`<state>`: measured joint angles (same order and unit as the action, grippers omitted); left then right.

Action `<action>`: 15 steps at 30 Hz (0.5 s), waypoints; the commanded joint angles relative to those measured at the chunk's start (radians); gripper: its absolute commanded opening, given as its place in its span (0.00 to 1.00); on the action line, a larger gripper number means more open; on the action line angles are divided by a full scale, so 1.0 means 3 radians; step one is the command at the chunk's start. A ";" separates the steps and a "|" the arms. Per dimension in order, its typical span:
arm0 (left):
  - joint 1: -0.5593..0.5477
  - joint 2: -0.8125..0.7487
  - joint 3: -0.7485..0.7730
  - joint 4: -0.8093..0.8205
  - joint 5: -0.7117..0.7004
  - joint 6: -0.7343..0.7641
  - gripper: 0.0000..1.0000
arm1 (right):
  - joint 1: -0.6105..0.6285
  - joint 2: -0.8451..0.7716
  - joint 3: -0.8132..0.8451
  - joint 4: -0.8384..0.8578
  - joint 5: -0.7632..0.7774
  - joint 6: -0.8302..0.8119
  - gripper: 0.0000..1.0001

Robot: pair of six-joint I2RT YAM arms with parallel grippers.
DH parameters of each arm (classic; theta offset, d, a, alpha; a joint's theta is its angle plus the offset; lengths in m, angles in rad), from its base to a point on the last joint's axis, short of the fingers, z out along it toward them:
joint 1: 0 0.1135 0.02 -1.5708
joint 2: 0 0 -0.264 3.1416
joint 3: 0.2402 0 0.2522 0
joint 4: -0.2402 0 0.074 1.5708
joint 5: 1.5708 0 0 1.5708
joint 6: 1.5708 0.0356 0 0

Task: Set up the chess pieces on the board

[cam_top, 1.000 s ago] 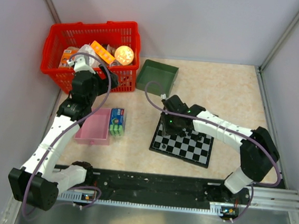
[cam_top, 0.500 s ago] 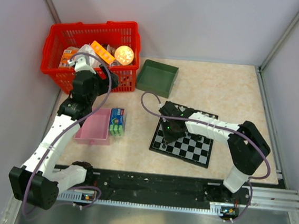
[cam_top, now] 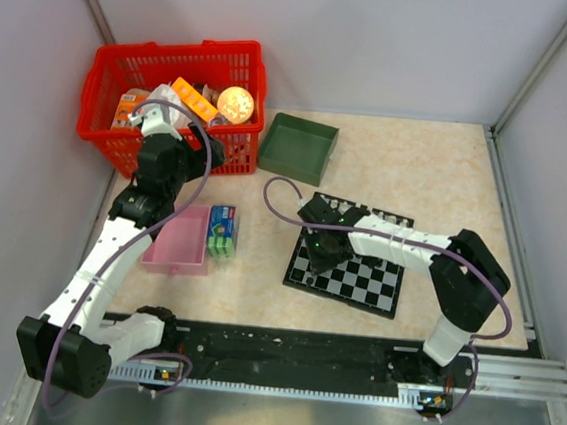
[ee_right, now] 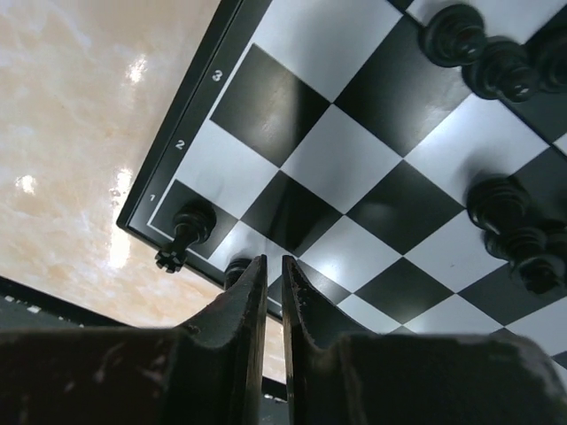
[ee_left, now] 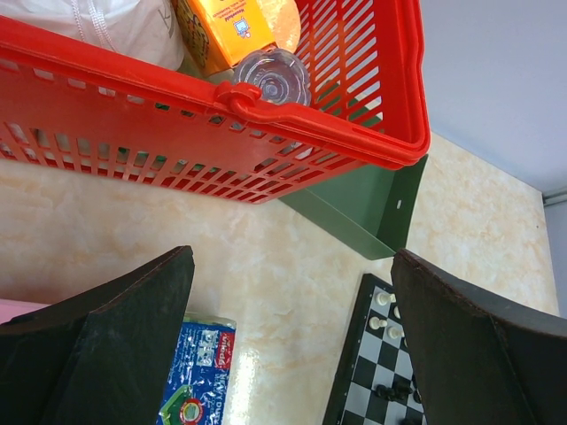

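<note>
Small black-and-grey checked chessboard flat on the beige marbled surface, near-left corner under the right arm's fingers.
Tiny black chess pieces upright on the squares, one on the corner square just beside the tips; fingers pinched to a thin slit, nothing seen between. Left arm's fingers spread wide, empty, by the red plastic basket.

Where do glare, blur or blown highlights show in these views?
Right wrist: glare patches on the table, sheen on the board, the right pincer dark and soft up close. Left wrist: left pincer dark, red basket sharp. Top external: even light, orange ball blown out.
</note>
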<state>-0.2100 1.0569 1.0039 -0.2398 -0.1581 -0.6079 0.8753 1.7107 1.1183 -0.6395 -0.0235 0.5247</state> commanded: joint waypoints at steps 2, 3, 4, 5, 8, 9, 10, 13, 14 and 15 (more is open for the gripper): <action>0.0020 -0.0015 0.0039 0.0119 -0.0025 -0.0004 0.98 | -0.0054 -0.0077 0.0255 -0.0133 0.0293 -0.0036 0.12; 0.0020 -0.0020 0.0039 0.0124 -0.0030 -0.0004 0.98 | -0.0059 -0.0123 0.0276 -0.0128 0.0283 -0.0046 0.12; 0.0020 -0.0020 0.0034 0.0124 -0.0030 -0.0004 0.98 | -0.0064 -0.0164 0.0296 -0.0128 0.0268 -0.0056 0.12; 0.0020 -0.0020 0.0034 0.0124 -0.0030 -0.0004 0.98 | -0.0054 -0.0210 0.0302 -0.0118 0.0222 -0.0057 0.12; 0.0020 -0.0020 0.0034 0.0129 -0.0025 -0.0009 0.98 | -0.0029 -0.0338 0.0281 -0.0098 -0.0008 -0.0097 0.12; 0.0020 -0.0020 0.0034 0.0129 -0.0020 -0.0014 0.98 | 0.0002 -0.0374 0.0251 -0.0093 -0.0100 -0.0113 0.12; 0.0020 -0.0020 0.0034 0.0134 -0.0020 -0.0019 0.98 | 0.0053 -0.0405 0.0225 -0.0103 -0.0141 -0.0118 0.12; 0.0020 -0.0025 0.0024 0.0135 -0.0025 -0.0019 0.98 | 0.0160 -0.0482 0.0123 -0.0128 -0.0295 -0.0077 0.12; 0.0020 -0.0031 0.0023 0.0134 -0.0020 -0.0019 0.98 | 0.0186 -0.0492 0.0097 -0.0154 -0.0325 -0.0057 0.11; 0.0020 -0.0031 0.0018 0.0134 -0.0025 -0.0019 0.98 | 0.0211 -0.0507 0.0062 -0.0154 -0.0351 -0.0052 0.12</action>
<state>-0.2100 1.0569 1.0039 -0.2398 -0.1581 -0.6083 0.8978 1.6115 1.1587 -0.6750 -0.0578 0.5068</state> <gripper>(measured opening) 0.981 0.118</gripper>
